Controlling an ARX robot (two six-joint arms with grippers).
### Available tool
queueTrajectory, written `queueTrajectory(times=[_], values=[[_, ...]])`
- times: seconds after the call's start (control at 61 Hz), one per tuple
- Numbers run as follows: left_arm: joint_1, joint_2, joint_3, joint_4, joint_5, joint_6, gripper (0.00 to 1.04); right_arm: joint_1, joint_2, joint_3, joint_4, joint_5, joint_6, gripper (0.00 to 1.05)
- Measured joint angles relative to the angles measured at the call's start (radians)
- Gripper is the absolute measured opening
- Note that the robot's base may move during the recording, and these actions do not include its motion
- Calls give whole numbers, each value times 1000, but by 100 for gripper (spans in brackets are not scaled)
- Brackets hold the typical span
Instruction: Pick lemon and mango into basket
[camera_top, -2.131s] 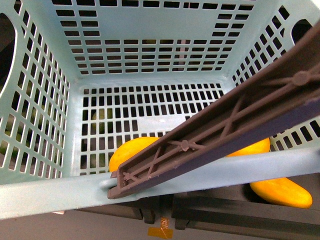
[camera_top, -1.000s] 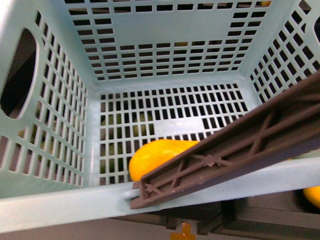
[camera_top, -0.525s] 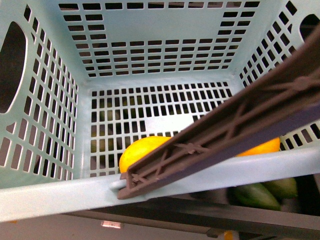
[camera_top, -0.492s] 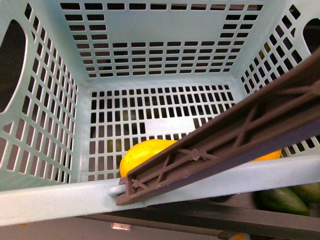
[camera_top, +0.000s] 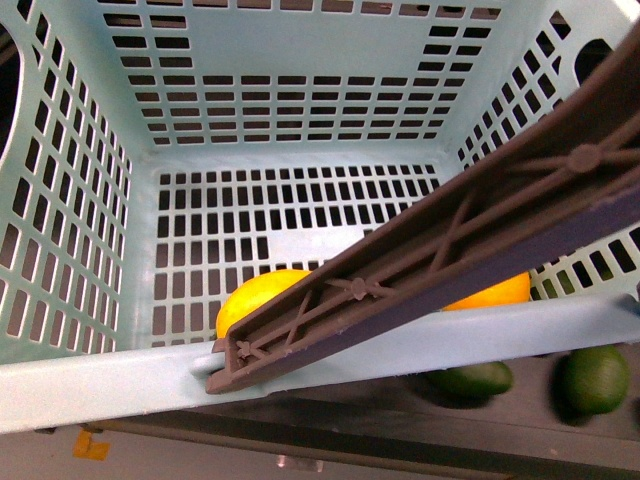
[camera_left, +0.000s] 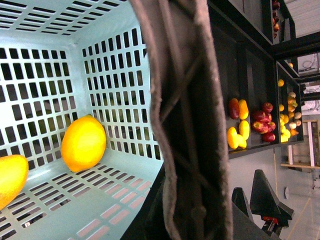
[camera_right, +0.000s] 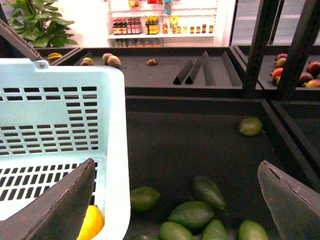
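**Both fruits lie in the basket**

We see the lemon and the mango lying apart on the slotted floor of the basket, under its swing handle. Our right tool stands spread open, empty, above green fruits. Our left tool holds the basket's handle.

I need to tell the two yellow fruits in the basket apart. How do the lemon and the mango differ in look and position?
In the left wrist view the lemon is rounder, shown whole, and sits close to the basket wall. The mango tapers to a narrower end and is cut off by the picture edge, so its full length cannot be judged. Both are smooth and yellow-orange, lie on the slotted base, and are apart from each other.
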Motion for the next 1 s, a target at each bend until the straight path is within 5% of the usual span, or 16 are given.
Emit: queueTrajectory(times=[0.246, 0.393, 0.475, 0.672, 1.0], values=[[15, -2, 0, 2, -32, -4, 6, -2, 0, 0, 0, -6, 0, 96], [5, 80, -13, 315, -513, -258, 6, -2, 0, 0, 0, -5, 0, 96], [78, 174, 64, 363, -634, -401, 6, -2, 0, 0, 0, -4, 0, 96], [217, 451, 308, 357, -637, -556, 6, -2, 0, 0, 0, 0, 0, 96], [247, 840, 665, 227, -610, -624, 6, -2, 0, 0, 0, -1, 0, 96]])
